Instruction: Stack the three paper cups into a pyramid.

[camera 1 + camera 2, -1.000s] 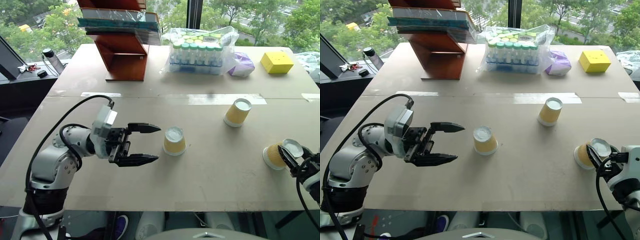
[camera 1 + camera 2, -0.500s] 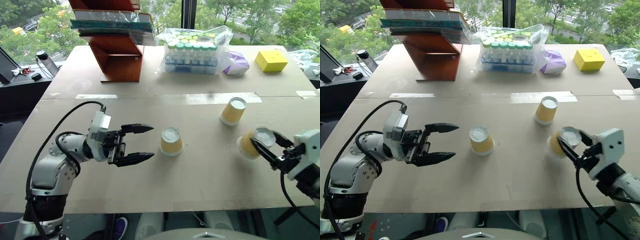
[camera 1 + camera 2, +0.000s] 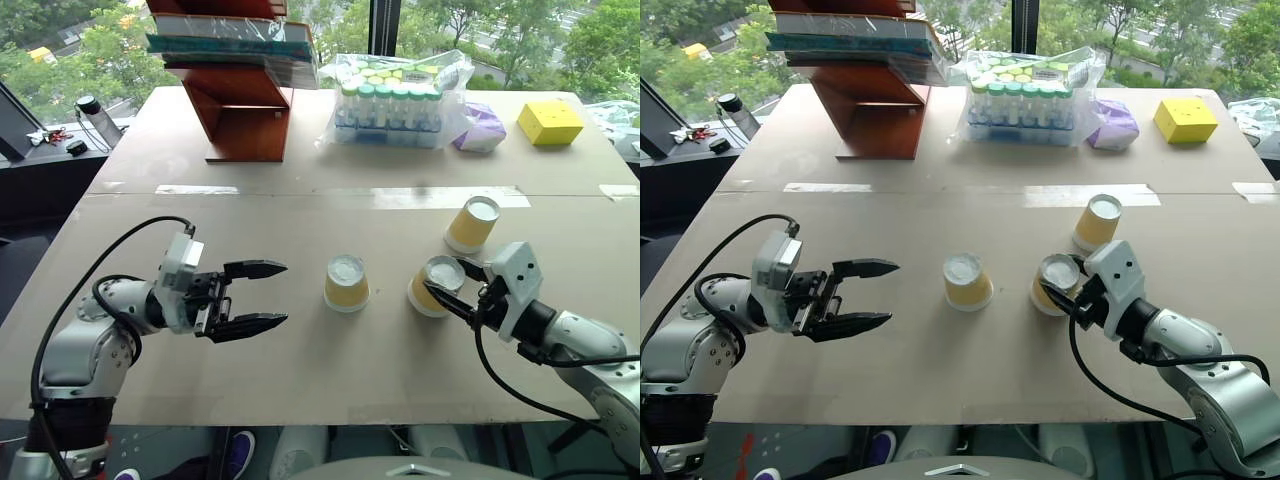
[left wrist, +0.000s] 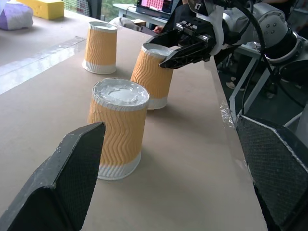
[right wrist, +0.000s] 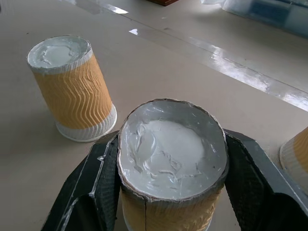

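Observation:
Three yellow-orange ribbed paper cups stand upside down on the beige table (image 3: 200, 400). The middle cup (image 3: 346, 283) stands alone near the table's centre. My right gripper (image 3: 447, 288) is shut on the second cup (image 3: 432, 287), pinching its white base (image 5: 172, 144) between both fingers (image 5: 96, 187), just right of the middle cup and low over the table. The third cup (image 3: 473, 223) stands free behind and to the right. My left gripper (image 3: 283, 292) hangs open, level, pointing at the middle cup (image 4: 118, 127) from its left with a gap between them.
At the back of the table stand a brown wooden rack (image 3: 245, 100) with books on it, a clear bag of capped tubes (image 3: 395, 100), a purple pouch (image 3: 482, 130) and a yellow box (image 3: 552, 122). A taped seam (image 3: 300, 193) crosses the table.
My right gripper has carried its cup leftward from the table's right edge to beside the middle cup. My left gripper has drifted a little to the left, still open.

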You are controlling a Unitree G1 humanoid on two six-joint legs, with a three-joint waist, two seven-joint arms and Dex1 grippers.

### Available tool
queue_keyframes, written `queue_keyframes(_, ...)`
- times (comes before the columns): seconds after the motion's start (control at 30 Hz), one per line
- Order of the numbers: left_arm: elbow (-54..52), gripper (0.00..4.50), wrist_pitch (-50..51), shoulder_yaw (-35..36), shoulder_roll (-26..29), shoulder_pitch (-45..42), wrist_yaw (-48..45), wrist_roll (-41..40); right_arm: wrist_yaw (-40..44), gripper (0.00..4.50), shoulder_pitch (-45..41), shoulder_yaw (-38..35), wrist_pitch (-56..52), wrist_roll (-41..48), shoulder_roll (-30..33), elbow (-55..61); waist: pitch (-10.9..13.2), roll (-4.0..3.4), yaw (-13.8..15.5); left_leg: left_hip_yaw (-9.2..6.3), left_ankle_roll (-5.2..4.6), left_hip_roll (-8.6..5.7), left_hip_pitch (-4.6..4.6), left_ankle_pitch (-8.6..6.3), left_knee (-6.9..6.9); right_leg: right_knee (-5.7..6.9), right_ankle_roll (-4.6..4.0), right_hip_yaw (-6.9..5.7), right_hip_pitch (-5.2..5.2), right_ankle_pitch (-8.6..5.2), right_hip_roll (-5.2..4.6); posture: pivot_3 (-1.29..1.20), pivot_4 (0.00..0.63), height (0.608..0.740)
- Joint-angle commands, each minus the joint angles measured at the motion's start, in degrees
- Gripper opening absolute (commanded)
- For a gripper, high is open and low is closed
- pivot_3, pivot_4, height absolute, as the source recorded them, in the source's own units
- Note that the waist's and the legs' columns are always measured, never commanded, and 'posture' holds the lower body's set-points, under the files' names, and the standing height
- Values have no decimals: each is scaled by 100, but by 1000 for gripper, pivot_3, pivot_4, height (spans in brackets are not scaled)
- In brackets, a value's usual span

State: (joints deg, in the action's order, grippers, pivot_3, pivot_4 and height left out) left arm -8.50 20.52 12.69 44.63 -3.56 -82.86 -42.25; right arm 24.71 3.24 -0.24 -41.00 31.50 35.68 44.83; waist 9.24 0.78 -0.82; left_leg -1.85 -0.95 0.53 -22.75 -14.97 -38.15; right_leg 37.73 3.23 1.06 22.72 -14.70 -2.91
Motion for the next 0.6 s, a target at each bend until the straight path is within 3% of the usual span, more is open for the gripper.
queue_keyframes(0.03, -136, 4500, -148, 167, 89, 94, -149, -47, 218, 2257, -167, 232, 96, 8, 3, 121, 1, -1, 3, 0, 0, 0, 0, 0, 0, 0, 0, 0, 0, 0, 0, 0, 150, 740)
queue_keyframes(0.6, -77, 4500, -307, 189, 121, 273, -277, 0, 587, 2257, -573, 630, 337, -465, 49, -293, 1, 0, 10, -2, 0, -1, -1, 0, 0, 0, 0, -3, 0, 0, -2, 0, 150, 740)
